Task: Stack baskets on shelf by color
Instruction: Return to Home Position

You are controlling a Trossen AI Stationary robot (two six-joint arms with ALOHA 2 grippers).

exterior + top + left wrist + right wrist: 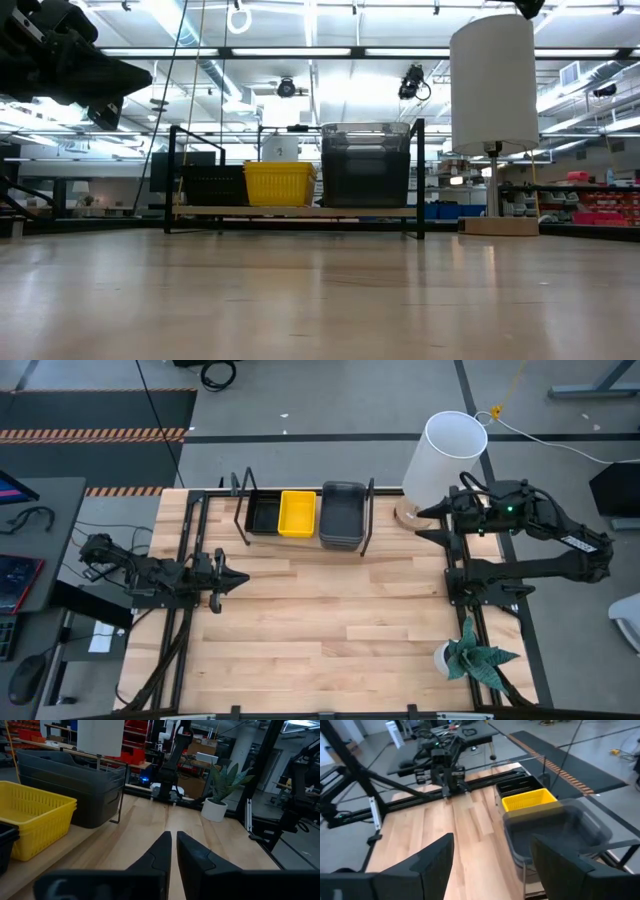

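Note:
The shelf (pixel 300 211) stands at the table's far middle, a light wood board between black wire frames. On it rest black baskets (pixel 262 515) at the left, yellow baskets (pixel 297 512) in the middle and a taller stack of dark grey baskets (pixel 342 515) at the right. My left gripper (pixel 173 836) hovers shut and empty over the table's left part (pixel 235 578), pointing level toward the right. My right gripper (pixel 491 842) (pixel 425 522) is open and empty, raised just right of the shelf and looking down on the grey baskets (pixel 555 832).
A tall white cylindrical lamp (pixel 445 460) on a wooden foot stands at the far right, close behind my right gripper. A small potted plant (pixel 470 660) sits at the near right. Bare wooden tabletop (pixel 330 630) lies between the arms.

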